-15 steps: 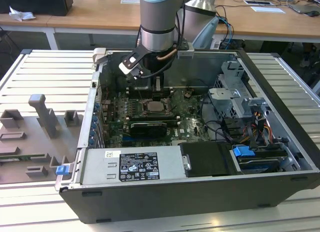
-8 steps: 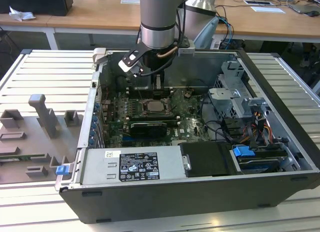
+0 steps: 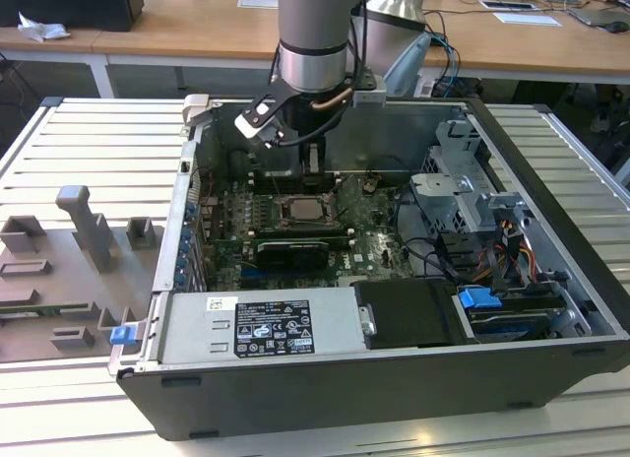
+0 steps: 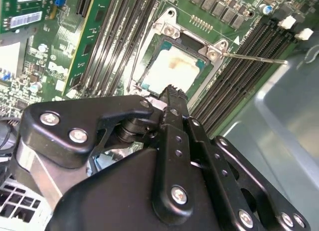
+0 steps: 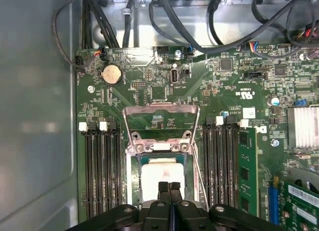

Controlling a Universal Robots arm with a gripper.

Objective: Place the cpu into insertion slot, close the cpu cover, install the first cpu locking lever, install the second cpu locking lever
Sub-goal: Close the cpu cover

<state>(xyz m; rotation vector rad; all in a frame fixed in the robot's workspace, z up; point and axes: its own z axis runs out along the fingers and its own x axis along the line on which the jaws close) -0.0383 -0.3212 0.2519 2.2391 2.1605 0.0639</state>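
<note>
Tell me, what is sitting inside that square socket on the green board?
The cpu, pale face up, lies in the insertion slot, and the cpu cover stands open. The gripper hides one edge of the cpu, and the cpu itself covers the slot's floor.

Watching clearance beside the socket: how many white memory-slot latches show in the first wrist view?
4: two white latches on one side of the cpu, two on the other. The gripper may hide more.

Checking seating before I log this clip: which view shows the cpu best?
The second wrist view: the cpu lies in the insertion slot with most of its pale face visible. In the first wrist view the gripper covers part of it. The exterior view shows it as a small grey square.
</note>
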